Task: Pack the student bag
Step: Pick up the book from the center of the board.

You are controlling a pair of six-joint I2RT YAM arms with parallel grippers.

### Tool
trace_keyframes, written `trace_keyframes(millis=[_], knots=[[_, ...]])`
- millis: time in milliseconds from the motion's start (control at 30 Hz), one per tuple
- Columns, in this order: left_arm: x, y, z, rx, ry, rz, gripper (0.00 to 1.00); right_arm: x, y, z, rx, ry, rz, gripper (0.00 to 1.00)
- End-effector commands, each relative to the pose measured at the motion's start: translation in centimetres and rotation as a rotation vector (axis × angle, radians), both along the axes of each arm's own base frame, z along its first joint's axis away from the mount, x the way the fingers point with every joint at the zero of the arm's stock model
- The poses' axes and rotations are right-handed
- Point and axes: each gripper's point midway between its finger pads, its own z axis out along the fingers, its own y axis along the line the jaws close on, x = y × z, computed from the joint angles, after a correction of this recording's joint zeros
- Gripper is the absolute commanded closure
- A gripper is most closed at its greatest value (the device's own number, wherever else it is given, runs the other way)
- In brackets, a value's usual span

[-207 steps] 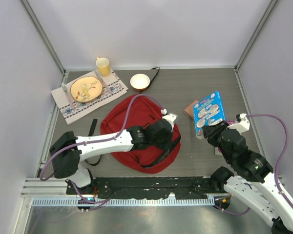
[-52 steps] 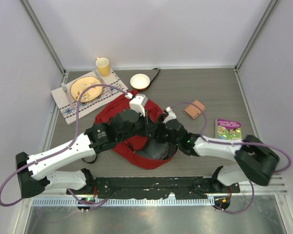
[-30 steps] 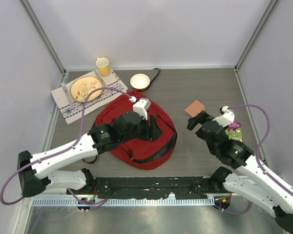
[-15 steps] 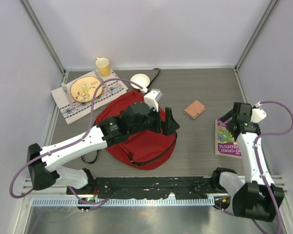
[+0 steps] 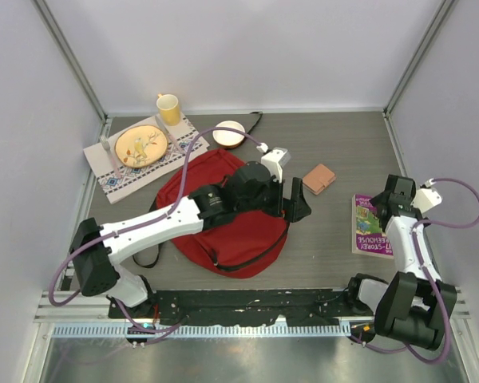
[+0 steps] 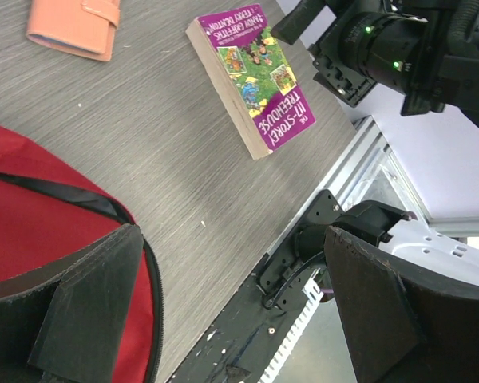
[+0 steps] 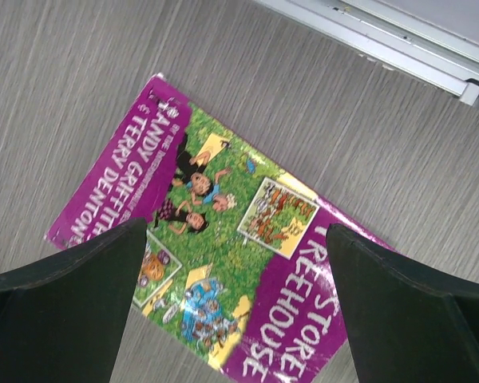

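Note:
The student bag [image 5: 231, 227] is a large dark-red backpack with black straps, lying flat at the table's centre; its red edge with a black zipper line [image 6: 32, 231] fills the lower left of the left wrist view. My left gripper [image 5: 294, 201] [image 6: 231, 235] hovers open over the bag's right edge, nothing between its fingers. A purple and green book [image 5: 372, 227] [image 6: 259, 80] [image 7: 223, 271] lies flat at the right. Directly above the book's cover, my right gripper [image 5: 383, 209] [image 7: 235, 231] stands open and holds nothing.
A small orange-brown wallet [image 5: 318, 179] [image 6: 73, 24] lies between bag and book. At the back left a plate [image 5: 140, 146] sits on a patterned placemat, with a yellow mug [image 5: 169, 108] and a white bowl [image 5: 228, 133] nearby. A metal rail [image 5: 247, 303] runs along the near edge.
My left gripper has opened and swung right to the bag's right edge. My right arm has moved right and now hangs over the purple book. The blue book held earlier no longer shows.

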Motion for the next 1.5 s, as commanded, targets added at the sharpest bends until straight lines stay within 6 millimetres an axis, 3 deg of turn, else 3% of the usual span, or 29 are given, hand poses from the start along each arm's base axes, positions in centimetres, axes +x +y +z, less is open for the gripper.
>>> trace_keyframes(millis=[0,167,367,633,767,900,1167,1333,1467], knots=[[-0.5,-2.2,2.9,-0.098,-0.016,-0.067,0.0,0.3,-3.0,0.1,-0.035,-0.041,-0.136,0.0],[-0.8,-2.6,2.5,-0.107,0.018,-0.077,0.0,0.5,-4.2,-0.8,-0.009,-0.046,-0.193,0.0],[-0.9,-1.5,1.7,-0.076,0.016,-0.058,0.0,-0.1,-5.0,-1.8,-0.039,-0.098,-0.244,0.0],[-0.6,-1.9,1.5,-0.066,0.021,-0.056,0.0,1.1,-4.9,-4.9,0.018,-0.034,-0.241,0.0],[-0.4,-1.9,1.0,-0.064,0.023,-0.041,0.0,2.3,-2.8,-7.0,0.129,-0.045,-0.151,0.0],[-0.2,-2.1,0.7,-0.056,0.02,-0.035,0.0,1.8,-0.6,-8.8,0.208,-0.03,-0.065,0.03],[1.6,-3.3,-0.1,-0.03,0.006,-0.012,0.01,0.8,3.0,-9.5,0.289,-0.07,0.077,0.07],[3.9,-4.2,0.0,-0.053,-0.009,0.015,0.0,1.1,4.5,-8.6,0.338,-0.089,0.136,0.08],[5.6,-6.5,0.1,-0.085,0.002,0.006,0.0,0.9,6.1,-8.8,0.399,-0.094,0.192,0.08]])
